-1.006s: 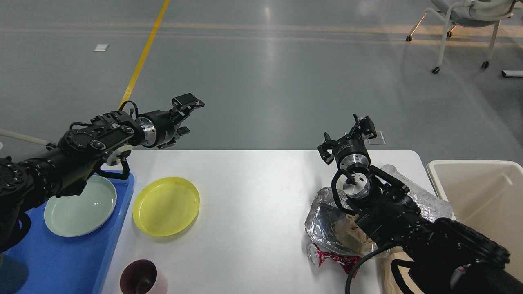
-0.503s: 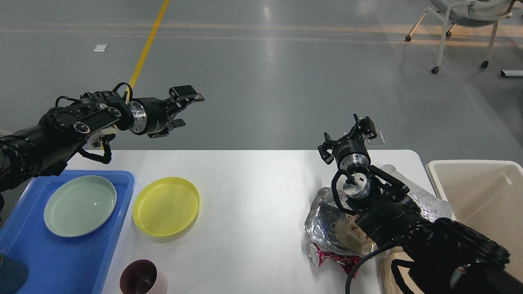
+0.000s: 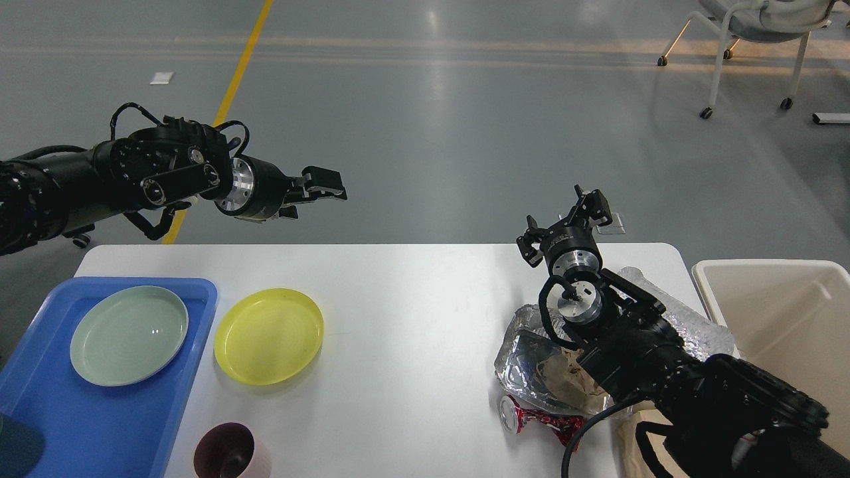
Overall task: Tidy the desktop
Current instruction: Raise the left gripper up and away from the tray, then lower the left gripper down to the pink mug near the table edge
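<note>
The white desktop (image 3: 412, 312) fills the lower part of the head view. On its left lie a yellow plate (image 3: 269, 335) and a maroon cup (image 3: 226, 453) at the front edge. On its right lie crumpled foil (image 3: 524, 352), brown paper (image 3: 564, 382) and a crushed red can (image 3: 534, 419). My left gripper (image 3: 315, 196) hangs open and empty in the air beyond the table's far edge, pointing right. My right gripper (image 3: 564, 222) is open and empty above the far right of the table, just behind the foil. My right arm hides part of the foil and paper.
A blue tray (image 3: 80, 418) at the left holds a pale green plate (image 3: 129, 335). A cream bin (image 3: 783, 318) stands off the table's right edge. A dark object (image 3: 13, 451) sits at the tray's front left corner. A wheeled chair (image 3: 750, 40) stands far back right.
My left arm has risen off the tray area and swung up and right, uncovering the tray and green plate. Its gripper now points right. The right arm has not moved.
</note>
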`<action>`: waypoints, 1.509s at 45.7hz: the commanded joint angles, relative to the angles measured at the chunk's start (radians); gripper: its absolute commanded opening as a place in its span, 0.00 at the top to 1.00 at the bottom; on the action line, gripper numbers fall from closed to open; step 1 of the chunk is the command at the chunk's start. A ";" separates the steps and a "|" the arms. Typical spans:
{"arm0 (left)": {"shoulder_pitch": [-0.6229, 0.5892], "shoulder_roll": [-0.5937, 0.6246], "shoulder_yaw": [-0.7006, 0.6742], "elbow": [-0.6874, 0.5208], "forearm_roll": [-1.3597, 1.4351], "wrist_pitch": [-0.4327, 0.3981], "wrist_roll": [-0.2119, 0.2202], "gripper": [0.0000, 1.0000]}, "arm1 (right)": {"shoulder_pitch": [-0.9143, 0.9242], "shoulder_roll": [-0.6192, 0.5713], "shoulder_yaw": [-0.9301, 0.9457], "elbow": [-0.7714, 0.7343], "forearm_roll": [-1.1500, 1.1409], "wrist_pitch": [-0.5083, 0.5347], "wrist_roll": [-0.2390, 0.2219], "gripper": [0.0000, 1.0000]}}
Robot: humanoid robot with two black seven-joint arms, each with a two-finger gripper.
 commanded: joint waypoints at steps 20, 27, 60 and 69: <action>-0.221 -0.071 0.302 -0.211 0.003 -0.008 -0.003 0.00 | 0.000 0.000 0.000 0.000 0.000 0.000 0.000 0.00; -0.247 -0.072 0.350 -0.217 0.003 -0.060 -0.001 0.00 | 0.000 0.000 0.000 0.000 0.000 0.000 0.001 0.00; -0.667 -0.058 0.364 -0.556 0.008 -0.309 0.004 0.00 | 0.000 0.000 0.000 0.000 0.000 0.000 0.000 0.00; -0.669 -0.038 0.376 -0.559 0.012 -0.317 0.004 0.00 | 0.000 0.000 0.000 0.000 0.000 0.000 0.000 0.00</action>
